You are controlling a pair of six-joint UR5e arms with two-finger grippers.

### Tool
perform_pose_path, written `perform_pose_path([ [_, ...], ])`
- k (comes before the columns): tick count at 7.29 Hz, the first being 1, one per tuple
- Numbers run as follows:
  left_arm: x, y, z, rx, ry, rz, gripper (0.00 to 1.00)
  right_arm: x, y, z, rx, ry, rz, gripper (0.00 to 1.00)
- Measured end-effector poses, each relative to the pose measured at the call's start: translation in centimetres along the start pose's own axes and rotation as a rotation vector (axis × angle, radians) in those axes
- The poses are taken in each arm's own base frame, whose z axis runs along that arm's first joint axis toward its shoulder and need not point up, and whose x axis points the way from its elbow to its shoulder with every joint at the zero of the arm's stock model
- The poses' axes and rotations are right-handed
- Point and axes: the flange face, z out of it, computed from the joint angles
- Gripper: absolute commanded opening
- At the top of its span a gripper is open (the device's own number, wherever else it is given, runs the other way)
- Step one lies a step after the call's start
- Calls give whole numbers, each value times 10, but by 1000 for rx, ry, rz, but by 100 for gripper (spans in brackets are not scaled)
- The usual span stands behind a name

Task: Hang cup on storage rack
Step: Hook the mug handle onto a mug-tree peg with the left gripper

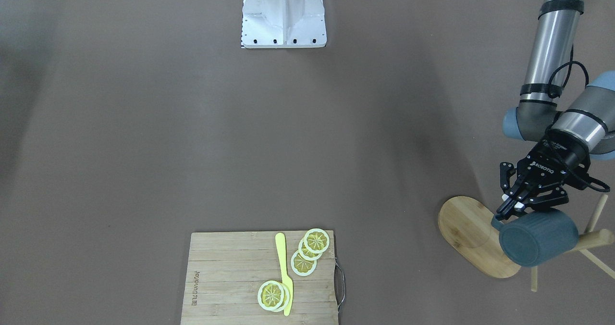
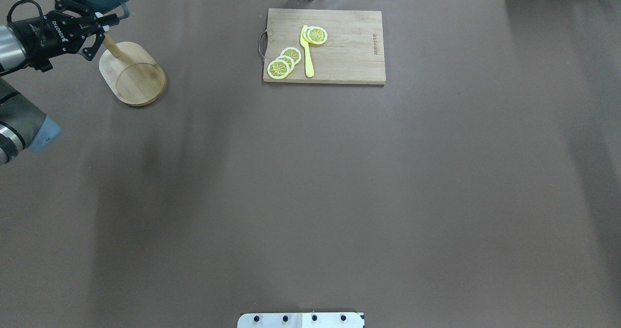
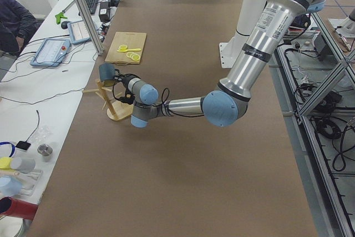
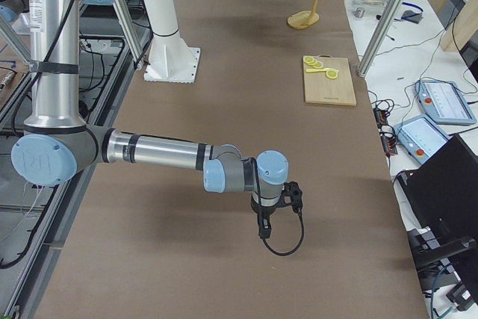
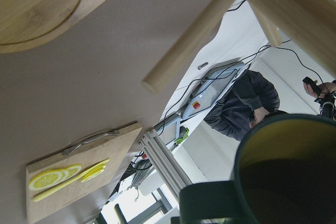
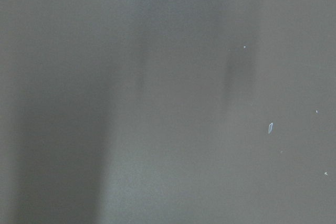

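My left gripper (image 1: 505, 208) clamped the blue-grey mug (image 1: 538, 238) by its handle, sideways, among the bamboo mug tree (image 1: 468, 233) pegs. My right gripper (image 4: 263, 223) stood open, though I couldn't tell how wide.

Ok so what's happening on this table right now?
The left gripper is shut on the handle of the blue-grey cup, holding it on its side up among the pegs of the bamboo storage rack. Whether the handle is over a peg yet is not clear. The right arm is low over the table, far from the rack. A cutting board with lemon slices and a yellow knife lies apart.
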Motion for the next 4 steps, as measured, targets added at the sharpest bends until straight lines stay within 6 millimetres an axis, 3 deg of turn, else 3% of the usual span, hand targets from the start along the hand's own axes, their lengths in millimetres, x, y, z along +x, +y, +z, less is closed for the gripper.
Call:
perform_pose_path([
  [2, 0, -3, -3, 5, 0, 5, 11, 0, 0, 0, 0, 0, 0, 100],
  [3, 0, -3, -3, 5, 1, 11, 26, 0, 0, 0, 0, 0, 0, 100],
  [4, -1, -3, -4, 5, 1, 26, 35, 0, 0, 0, 0, 0, 0, 100],
])
